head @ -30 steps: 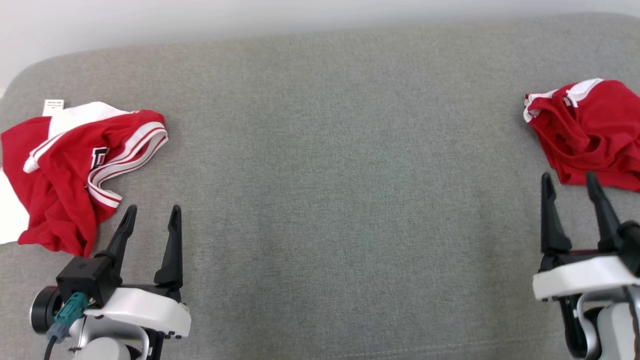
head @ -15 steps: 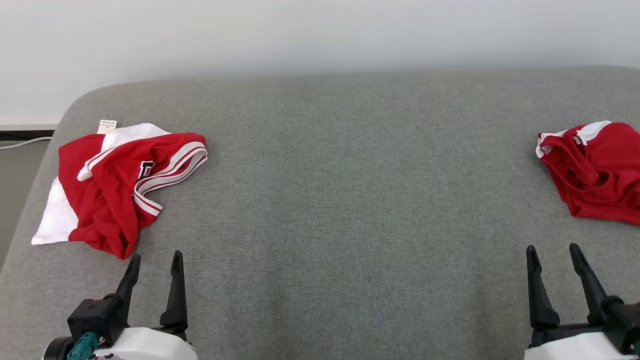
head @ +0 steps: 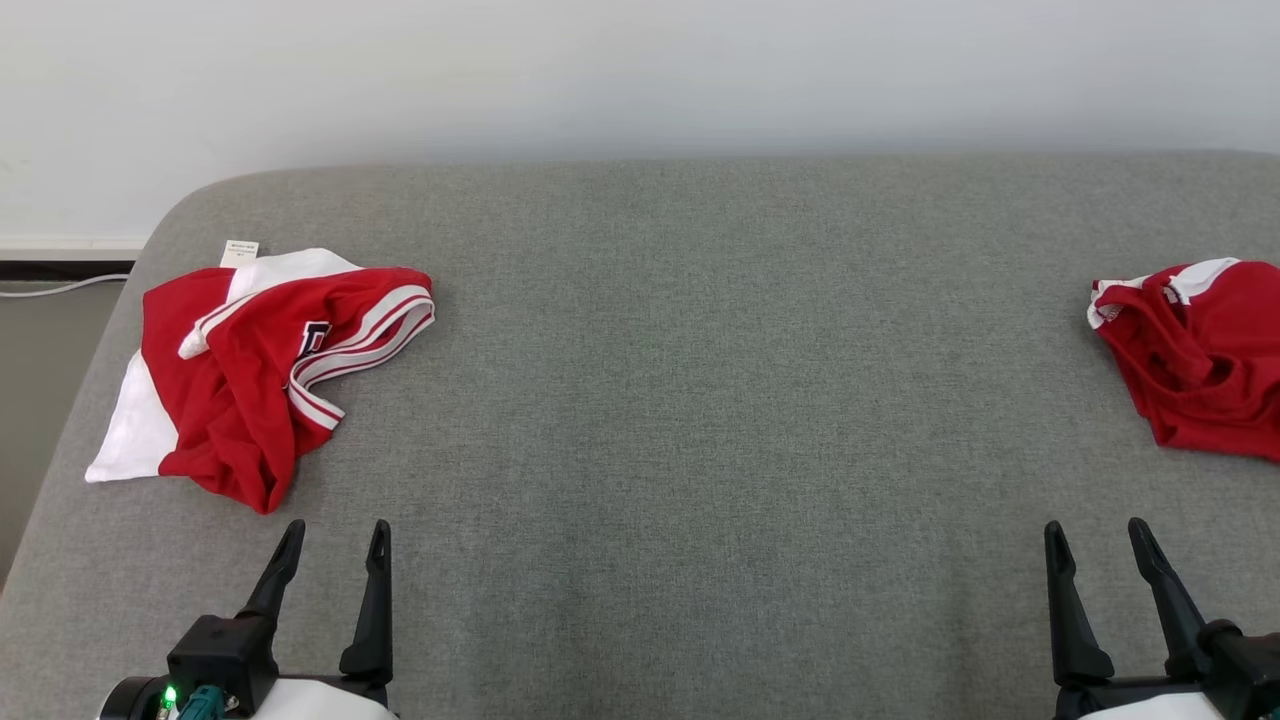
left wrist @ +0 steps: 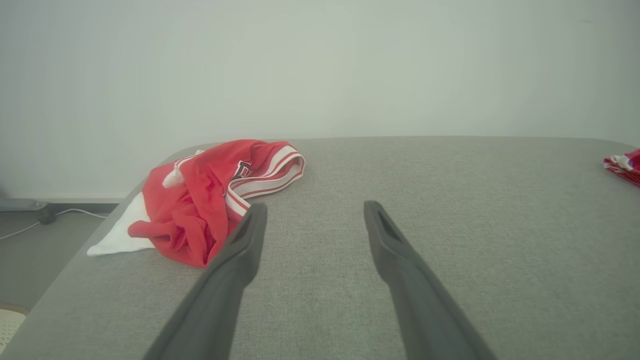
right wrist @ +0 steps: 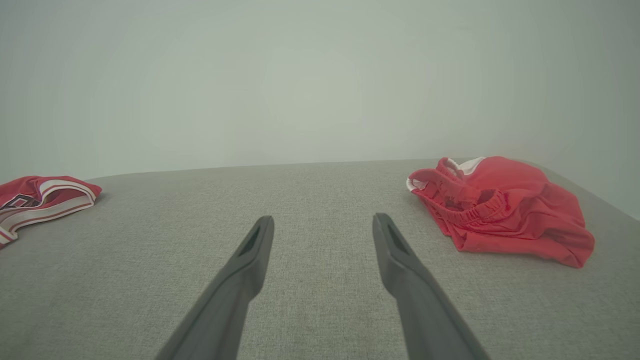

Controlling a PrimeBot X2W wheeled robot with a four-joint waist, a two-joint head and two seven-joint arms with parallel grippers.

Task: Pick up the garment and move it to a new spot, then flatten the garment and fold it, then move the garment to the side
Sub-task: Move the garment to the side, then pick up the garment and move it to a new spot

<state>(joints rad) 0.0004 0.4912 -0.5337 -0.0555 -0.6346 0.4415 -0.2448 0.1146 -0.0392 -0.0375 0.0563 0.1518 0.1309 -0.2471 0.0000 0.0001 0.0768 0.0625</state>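
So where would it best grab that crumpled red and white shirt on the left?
Probably the striped hem on the shirt's right side: it loops up off the grey cushion, a raised fold the open left jaws could straddle. Come from the near right.

Red, white-striped garment point(head: 255, 375) on grey cushion point(head: 700, 400)

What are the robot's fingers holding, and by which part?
Nothing. The fingers of the left gripper and the right gripper stand open and empty over the grey surface, apart from the striped red garment and the plain red garment.
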